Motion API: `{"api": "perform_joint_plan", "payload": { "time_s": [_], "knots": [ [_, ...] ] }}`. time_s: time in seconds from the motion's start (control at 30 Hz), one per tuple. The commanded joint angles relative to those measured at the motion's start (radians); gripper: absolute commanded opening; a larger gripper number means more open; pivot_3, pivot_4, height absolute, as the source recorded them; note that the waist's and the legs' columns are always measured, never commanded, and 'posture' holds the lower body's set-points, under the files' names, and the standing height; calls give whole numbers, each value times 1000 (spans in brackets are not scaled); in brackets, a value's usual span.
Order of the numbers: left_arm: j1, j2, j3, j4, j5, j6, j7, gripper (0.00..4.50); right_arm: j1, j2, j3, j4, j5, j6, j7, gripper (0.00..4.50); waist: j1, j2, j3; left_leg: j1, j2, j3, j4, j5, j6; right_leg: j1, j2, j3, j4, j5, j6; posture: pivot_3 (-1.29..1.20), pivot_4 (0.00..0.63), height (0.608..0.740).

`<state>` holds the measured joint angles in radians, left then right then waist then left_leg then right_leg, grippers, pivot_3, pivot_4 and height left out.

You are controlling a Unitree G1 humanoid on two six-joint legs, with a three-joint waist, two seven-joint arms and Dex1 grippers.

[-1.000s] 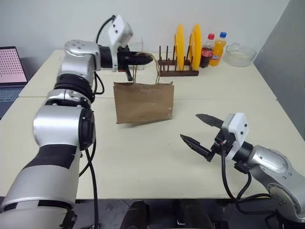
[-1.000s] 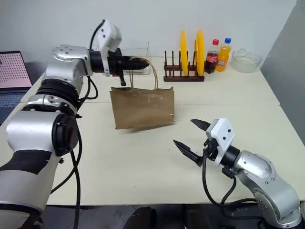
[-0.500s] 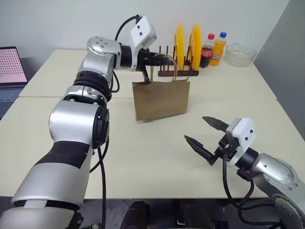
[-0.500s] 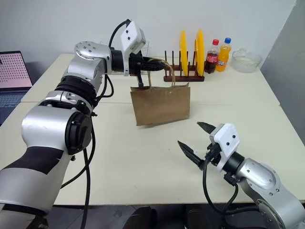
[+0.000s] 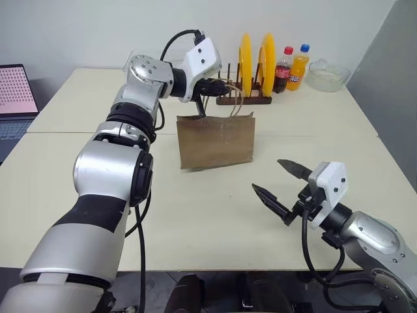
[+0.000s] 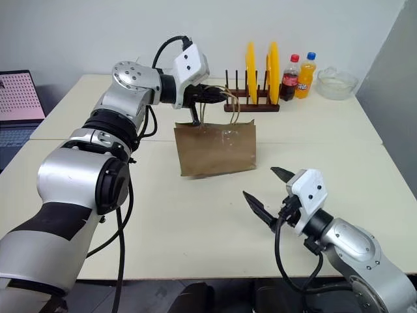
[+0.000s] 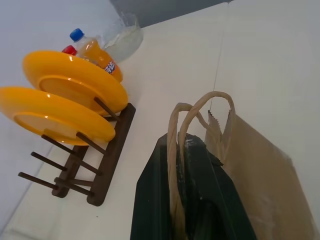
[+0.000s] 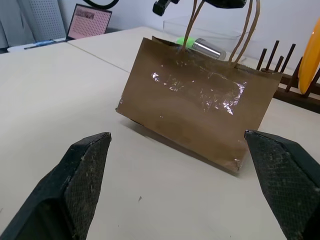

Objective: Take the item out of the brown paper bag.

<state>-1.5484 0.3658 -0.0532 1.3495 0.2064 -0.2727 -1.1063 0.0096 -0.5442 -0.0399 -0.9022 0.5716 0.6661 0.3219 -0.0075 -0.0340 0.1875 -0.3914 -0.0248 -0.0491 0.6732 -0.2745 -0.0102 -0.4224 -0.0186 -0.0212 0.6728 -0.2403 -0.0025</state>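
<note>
The brown paper bag [image 5: 216, 140] hangs from its two tan loop handles [image 7: 176, 150] in the middle of the table, slightly tilted. Its bottom is at or just above the tabletop. My left gripper [image 5: 225, 85] is above the bag's top edge and is shut on both handles. The black fingers [image 7: 200, 200] pinch the loops together in the left wrist view. My right gripper [image 5: 267, 175] hovers low over the table in front of the bag and to its right. It is wide open and points at the bag's face [image 8: 195, 100]. The item is hidden.
Behind the bag stands a wooden plate rack [image 5: 244, 100] with two yellow plates [image 5: 246, 62]. A cola bottle [image 5: 284, 68], an orange bottle [image 5: 299, 65] and a glass bowl [image 5: 329, 74] are to its right. A green ball [image 8: 184, 41] and a silver can [image 8: 209, 48] lie behind the bag. A laptop [image 5: 14, 98] sits far left.
My left gripper has carried the bag to the right by its handles and rolled its wrist. The right gripper has stayed where it was, still open.
</note>
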Motion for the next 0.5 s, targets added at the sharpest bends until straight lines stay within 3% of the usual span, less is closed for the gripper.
{"api": "perform_joint_plan", "payload": {
  "time_s": [0.03, 0.47, 0.5],
  "knots": [
    [-29, 12, 2, -9, 9, -38, 30, 13, -16, 5, -8, -46, 9, -2, -12, 4500, 0, 0, 0, 0, 0, 0, 1, 0, 0, 0, 0, 0, 1, 0, 0, 0, 150, 740],
    [4, 23, -14, -6, 38, -51, 48, 13, -41, 14, 7, -30, 4, -2, -10, 4500, -1, 0, 0, 0, 0, 1, 4, 0, 0, 0, 0, 0, 4, 0, 0, 0, 150, 740],
    [7, 27, -15, -6, 38, -50, 46, 205, -43, 15, 7, -29, 2, -3, -10, 4500, -1, 0, 0, 0, 0, 1, 4, 0, 0, 0, 0, 0, 4, 0, 0, 0, 150, 740]
  ]
}}
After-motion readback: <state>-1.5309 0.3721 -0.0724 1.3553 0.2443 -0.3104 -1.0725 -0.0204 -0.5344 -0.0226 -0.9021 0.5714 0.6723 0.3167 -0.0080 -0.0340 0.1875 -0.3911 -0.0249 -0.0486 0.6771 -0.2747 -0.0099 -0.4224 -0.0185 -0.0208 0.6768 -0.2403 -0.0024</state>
